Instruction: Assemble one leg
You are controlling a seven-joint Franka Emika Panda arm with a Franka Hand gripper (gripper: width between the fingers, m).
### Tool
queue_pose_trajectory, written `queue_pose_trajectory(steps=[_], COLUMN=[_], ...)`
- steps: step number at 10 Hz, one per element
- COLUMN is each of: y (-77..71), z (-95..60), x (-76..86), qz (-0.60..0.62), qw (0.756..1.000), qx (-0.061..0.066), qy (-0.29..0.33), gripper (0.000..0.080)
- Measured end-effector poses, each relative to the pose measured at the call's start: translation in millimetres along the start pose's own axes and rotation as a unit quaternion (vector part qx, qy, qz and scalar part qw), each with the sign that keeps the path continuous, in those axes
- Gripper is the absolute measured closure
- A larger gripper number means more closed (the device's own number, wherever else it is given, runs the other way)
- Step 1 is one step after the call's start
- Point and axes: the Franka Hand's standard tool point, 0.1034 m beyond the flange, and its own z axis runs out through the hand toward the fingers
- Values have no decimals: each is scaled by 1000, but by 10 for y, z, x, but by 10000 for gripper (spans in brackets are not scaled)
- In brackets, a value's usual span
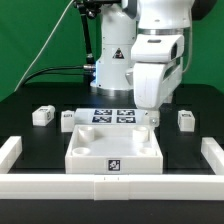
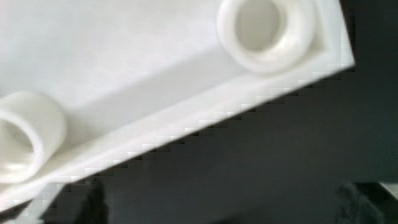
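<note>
The gripper [image 1: 149, 113] hangs fingers-down with its jaws spread. In the wrist view its two dark fingers [image 2: 68, 203] stand well apart at either side of the gripper [image 2: 222, 200], with only the black bench [image 2: 231, 160] between them and nothing pinched. In the exterior view it sits at the far corner of the large white square part [image 1: 90, 150], on the exterior view's right. Whether it touches that part cannot be told. The wrist view shows this part [image 2: 160, 70] as a flat white face with a raised edge and two round corner holes [image 2: 267, 35], one of them cut off by the picture's border. The part lies in the middle of the bench [image 1: 40, 140], near its front edge. Just behind it, toward the back edge, the marker board [image 1: 110, 115] lies flat in front of the arm's base [image 1: 110, 60]. One leg [image 1: 186, 119] stands apart from the gripper toward the bench edge on the exterior view's right. A second leg [image 1: 68, 120] sits near the part's far corner on the exterior view's left, and a third leg [image 1: 43, 115] lies farther toward that edge. White rails [image 1: 10, 150] line the side and front edges of the bench.
</note>
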Motion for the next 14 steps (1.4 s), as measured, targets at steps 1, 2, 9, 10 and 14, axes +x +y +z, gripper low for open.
queue_pose_trajectory(steps=[1, 2, 9, 10, 14], y=[33, 48, -93, -106, -150], z=[-3, -11, 158, 189, 305], x=[-85, -107, -388, -471, -749], qz=[-30, -42, -127, -150, -152], qw=[1000, 999, 992, 989, 988], qx=[-2, -2, -4, -7, 3], qy=[-7, -16, -10, -8, -11], gripper=[150, 150, 150, 150, 150])
